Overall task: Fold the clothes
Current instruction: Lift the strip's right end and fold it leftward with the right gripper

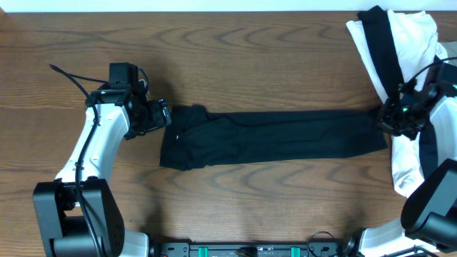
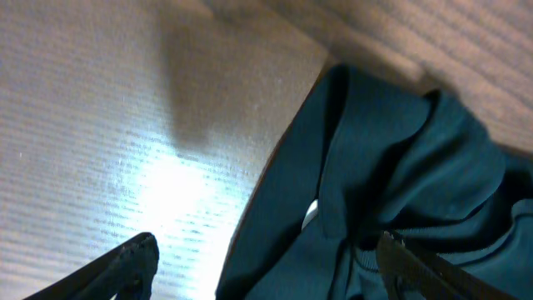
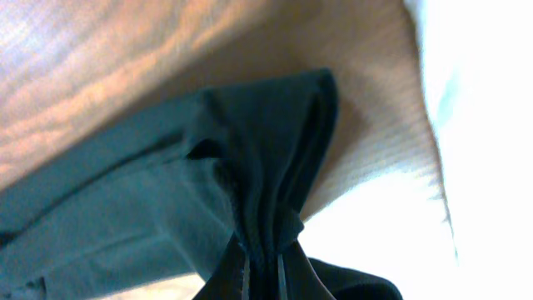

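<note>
Your left gripper (image 2: 266,250) is released. In its wrist view the two fingers (image 2: 125,262) sit wide apart at the bottom of the picture, one over bare tabletop and the other over dark fabric, and nothing is pinched between them. From overhead you see this gripper at the left end of the black garment (image 1: 271,135), touching or just beside its edge; you cannot tell which from above.

The black garment lies stretched out as a long band across the middle of the wood-grain table (image 1: 250,64), running left to right between your two arms. Its left end is bunched and wider, with loose folds, while the rest is fairly flat and narrow. In the left wrist view a small white patch (image 2: 310,214) shows among the folds; it is too blurred to read.

Your right gripper (image 3: 262,271) is clenched on the right end of the band. Its wrist view shows the fingers drawn together on a gathered ridge of the black fabric, which fans out from the pinch.

Just behind and beside the right gripper, a heap of black and white garments (image 1: 400,36) sits at the table's far right corner and runs down its right edge.
</note>
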`<act>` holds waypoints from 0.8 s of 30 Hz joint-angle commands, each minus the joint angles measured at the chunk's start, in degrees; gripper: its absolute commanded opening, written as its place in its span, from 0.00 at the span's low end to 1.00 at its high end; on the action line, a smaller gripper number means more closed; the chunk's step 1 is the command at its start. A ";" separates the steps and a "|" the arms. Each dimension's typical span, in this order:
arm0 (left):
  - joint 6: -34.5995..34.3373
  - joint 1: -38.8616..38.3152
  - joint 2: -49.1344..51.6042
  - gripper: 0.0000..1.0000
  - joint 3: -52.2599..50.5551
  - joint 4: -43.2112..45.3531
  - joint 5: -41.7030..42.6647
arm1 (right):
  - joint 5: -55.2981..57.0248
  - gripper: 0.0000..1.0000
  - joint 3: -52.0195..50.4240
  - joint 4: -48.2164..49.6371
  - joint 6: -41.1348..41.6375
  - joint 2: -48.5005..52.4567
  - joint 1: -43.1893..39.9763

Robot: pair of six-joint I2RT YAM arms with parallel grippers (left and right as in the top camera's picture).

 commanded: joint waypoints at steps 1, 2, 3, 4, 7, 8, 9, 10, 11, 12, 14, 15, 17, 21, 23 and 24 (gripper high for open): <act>-0.31 -0.17 0.04 0.86 0.46 -0.94 0.55 | 0.61 0.01 0.96 -1.68 0.68 -1.16 4.37; -0.31 -0.17 0.04 0.86 0.37 -1.09 0.57 | 0.59 0.01 0.96 -2.05 0.70 -1.18 5.92; -0.31 -0.17 0.04 0.86 0.33 -1.29 0.55 | 0.59 0.01 0.98 -2.19 0.72 -1.20 7.30; -0.31 -0.17 0.04 0.86 0.31 -1.55 0.55 | 0.59 0.01 1.01 -2.25 0.76 -1.22 9.07; -0.31 -0.17 0.04 0.86 0.24 -2.36 0.57 | 0.66 0.01 1.09 -2.05 2.86 -1.25 14.12; -0.31 -0.17 0.04 0.86 0.24 -2.58 0.55 | 0.74 0.01 1.11 -1.77 3.50 -1.25 15.82; -0.31 -0.17 0.04 0.86 0.24 -2.78 0.57 | 0.76 0.01 1.11 -1.51 3.98 -1.25 17.31; -0.33 -0.17 0.04 0.86 0.24 -2.99 0.55 | 0.79 0.01 1.11 -1.16 4.52 -1.25 19.04; -0.31 -0.17 0.04 0.86 0.24 -3.19 0.55 | 0.81 0.01 1.11 -0.85 5.09 -1.25 20.68; -0.31 -0.17 0.04 0.86 0.20 -3.32 0.57 | 0.81 0.01 1.11 -0.48 5.77 -1.25 22.03; -0.31 -0.17 0.04 0.86 0.13 -3.58 0.57 | 0.81 0.01 1.11 0.39 7.21 -1.25 24.90; -0.31 -0.17 0.04 0.86 0.13 -3.63 0.57 | 0.81 0.01 1.11 0.79 8.07 -1.25 26.16; -0.31 -0.17 0.04 0.86 0.13 -3.72 0.57 | 0.81 0.01 1.11 1.70 9.75 -1.25 28.87; -0.35 -0.17 0.09 0.86 0.07 -3.85 0.57 | 1.05 0.01 1.11 3.08 12.76 -1.25 33.51; -0.35 -0.17 0.09 0.86 -0.20 -3.80 0.57 | 1.75 0.01 1.11 3.56 14.38 -1.25 35.54; -0.35 -0.17 0.11 0.86 -0.33 -3.78 0.57 | 2.14 0.01 1.11 3.76 15.28 -1.25 36.59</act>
